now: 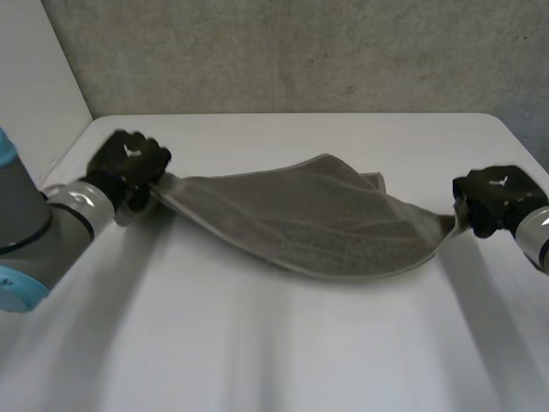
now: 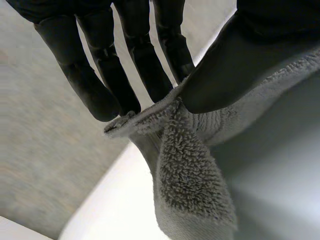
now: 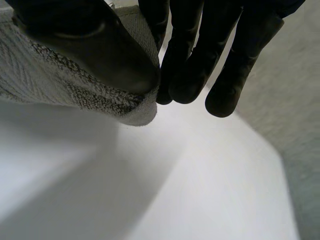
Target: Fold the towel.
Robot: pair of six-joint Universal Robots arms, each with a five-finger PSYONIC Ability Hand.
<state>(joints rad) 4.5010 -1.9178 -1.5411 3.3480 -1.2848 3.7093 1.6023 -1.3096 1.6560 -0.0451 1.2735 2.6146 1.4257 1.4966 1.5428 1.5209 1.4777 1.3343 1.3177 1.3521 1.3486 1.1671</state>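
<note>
A grey towel (image 1: 317,219) hangs stretched between my two hands above the white table (image 1: 274,343), sagging in the middle toward the table. My left hand (image 1: 129,165) is shut on the towel's left end. In the left wrist view its thumb (image 2: 235,65) pinches the towel's edge (image 2: 190,165) against the fingers (image 2: 100,85). At the other end, my right hand (image 1: 493,197) is shut on the towel's corner. The right wrist view has that hand's thumb (image 3: 95,45) pressing the towel corner (image 3: 75,95) against the fingers (image 3: 195,60).
A grey wall (image 1: 300,51) runs behind the table's far edge. A pale panel (image 1: 34,77) stands at the far left. Bare tabletop lies in front of the towel.
</note>
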